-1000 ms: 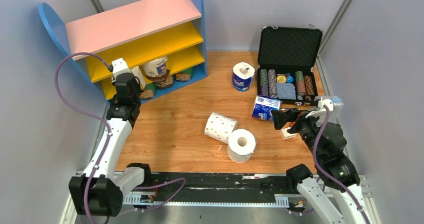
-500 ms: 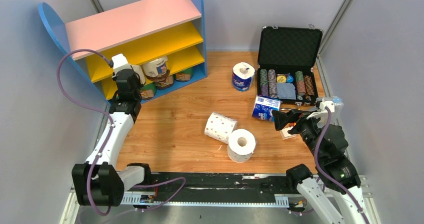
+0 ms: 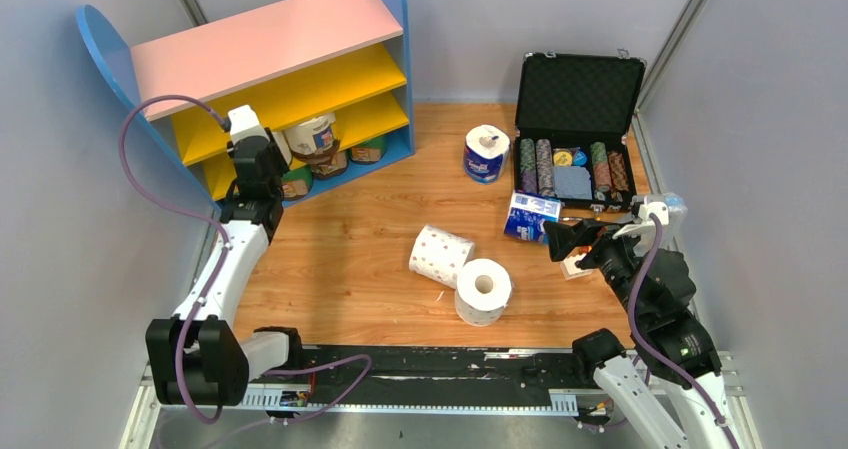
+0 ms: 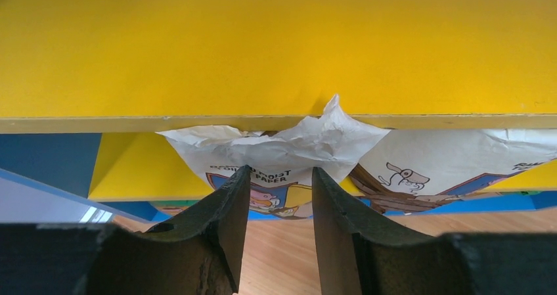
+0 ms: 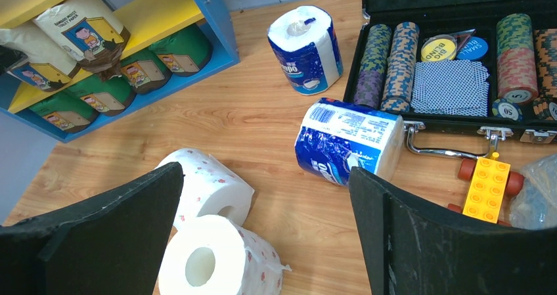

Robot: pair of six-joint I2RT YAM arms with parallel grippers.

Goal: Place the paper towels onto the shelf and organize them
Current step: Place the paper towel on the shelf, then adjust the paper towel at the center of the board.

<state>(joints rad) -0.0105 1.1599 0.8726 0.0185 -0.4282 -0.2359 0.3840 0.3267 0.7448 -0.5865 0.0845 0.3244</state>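
- The shelf (image 3: 270,44) stands at the far left of the wooden counter (image 3: 350,239), pink board on top, yellow boards inside, blue side panels.
- The left pincer (image 4: 274,209) is at the shelf's front; its two dark fingers (image 4: 230,216) stand a narrow gap apart, and nothing sits between them.
- Just beyond those fingertips a cream-wrapped roll (image 4: 282,154) sits under a yellow board, its crumpled wrapper top poking up past the board's front edge; a second cream roll (image 4: 453,157) sits beside it on the right.
- From the right wrist view, green-wrapped rolls (image 5: 105,88) line the bottom tier.
- The right pincer (image 5: 263,223) hangs spread wide over the counter, holding nothing.
- Between its fingers lie two bare white rolls (image 5: 210,190), touching each other, and a blue-printed roll (image 5: 345,140) on its side.
- Another blue-printed roll (image 3: 487,153) stands upright near the open black case (image 3: 578,129) of poker chips.
- A yellow toy brick (image 5: 485,186) lies just in front of the case.
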